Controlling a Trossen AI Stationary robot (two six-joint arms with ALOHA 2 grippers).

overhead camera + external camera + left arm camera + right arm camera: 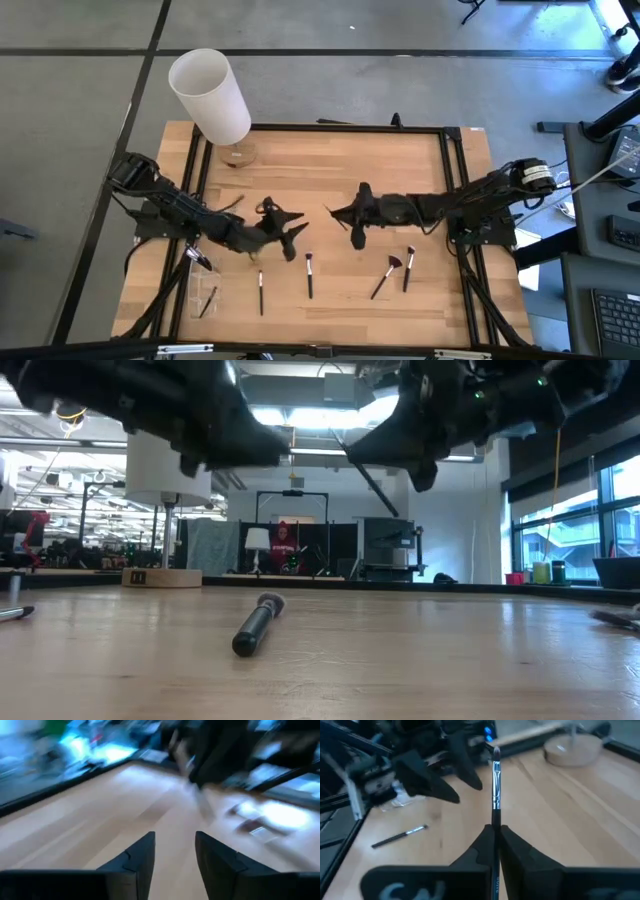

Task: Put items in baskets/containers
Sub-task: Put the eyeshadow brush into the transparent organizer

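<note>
Several thin makeup brushes lie flat on the wooden table near its near edge, among them one (260, 291), one (308, 275) and a reddish fan-headed one (385, 276). The see-through container (200, 288) sits at the near left with a brush (208, 302) in it. My right gripper (338, 212) hovers over the table's middle, shut on a thin brush (496, 785). Facing it from the left, my left gripper (295, 230) is open and empty above the table; its fingers (142, 857) show nothing between them. My right gripper (495, 827) pinches the brush's dark handle (496, 817) between its two fingers. The brush slants across the fingertips and sticks out ahead of them toward the table's left. Its silver ferrule and small tuft (496, 752) are free. It is lifted clear of the table.
A tall white cylinder (210, 92) stands on a round wooden base (238, 155) at the far left corner. A black frame (455, 180) edges the table. One brush (258, 625) lies in front of the low camera. Bare wood lies under both grippers.
</note>
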